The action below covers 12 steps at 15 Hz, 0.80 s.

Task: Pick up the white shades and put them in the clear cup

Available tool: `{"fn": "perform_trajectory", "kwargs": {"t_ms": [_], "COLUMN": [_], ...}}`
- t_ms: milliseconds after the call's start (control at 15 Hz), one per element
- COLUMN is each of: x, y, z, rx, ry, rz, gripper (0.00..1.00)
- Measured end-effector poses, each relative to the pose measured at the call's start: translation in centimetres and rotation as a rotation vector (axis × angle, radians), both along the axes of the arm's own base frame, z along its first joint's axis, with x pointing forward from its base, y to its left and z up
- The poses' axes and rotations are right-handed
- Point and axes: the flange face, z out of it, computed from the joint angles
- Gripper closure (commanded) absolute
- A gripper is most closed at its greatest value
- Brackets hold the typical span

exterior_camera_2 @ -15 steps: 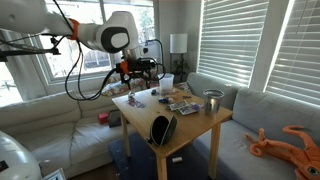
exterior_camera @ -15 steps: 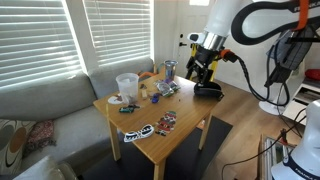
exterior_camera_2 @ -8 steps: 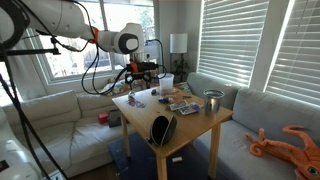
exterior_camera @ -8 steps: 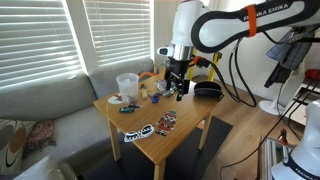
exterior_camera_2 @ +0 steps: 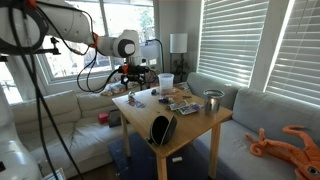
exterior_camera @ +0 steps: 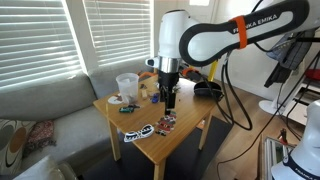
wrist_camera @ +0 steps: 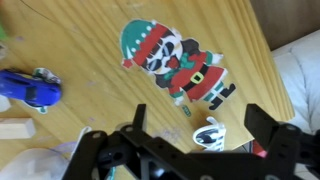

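The white shades (wrist_camera: 208, 133), white frame with dark lenses, lie on the wooden table next to the feet of a red Santa-patterned item (wrist_camera: 175, 62). In an exterior view they sit near the table's front corner (exterior_camera: 137, 131). My gripper (wrist_camera: 200, 128) is open and empty, with its dark fingers either side of the shades and above them. It hangs over the middle of the table in the first exterior view and over its far left end in the second. The clear cup (exterior_camera: 127, 84) stands at the table's back left, apart from the gripper, and also shows in an exterior view (exterior_camera_2: 166, 80).
A blue toy car (wrist_camera: 28, 88) and a wooden block (wrist_camera: 15, 130) lie close by. A shiny metal cup (exterior_camera_2: 211, 100) and a black rounded object (exterior_camera_2: 162, 128) stand on the table. A dark item lies by the clear cup. Sofas surround the table.
The arm has swung from near the table's right end across to the white shades, and the gripper now hangs lower over the small items there.
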Motion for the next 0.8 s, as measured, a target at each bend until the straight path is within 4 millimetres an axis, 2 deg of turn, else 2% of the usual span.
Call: {"fn": "perform_trajectory", "kwargs": {"t_ms": [133, 200, 333, 400, 533, 800], "x": [0.5, 0.9, 2.2, 2.9, 4.2, 5.9], "y": [3.7, 4.9, 5.9, 6.0, 5.9, 6.7], "z": [-1.8, -2.6, -3.6, -4.0, -4.1, -3.3], "rx": [-0.007, -0.026, -0.065, -0.084, -0.112, -0.122], "ry": [0.023, 0.028, 0.032, 0.038, 0.054, 0.088], "rz": [0.003, 0.02, 0.054, 0.069, 0.106, 0.226], "gripper": [0.0, 0.0, 0.03, 0.19, 0.2, 0.03]}}
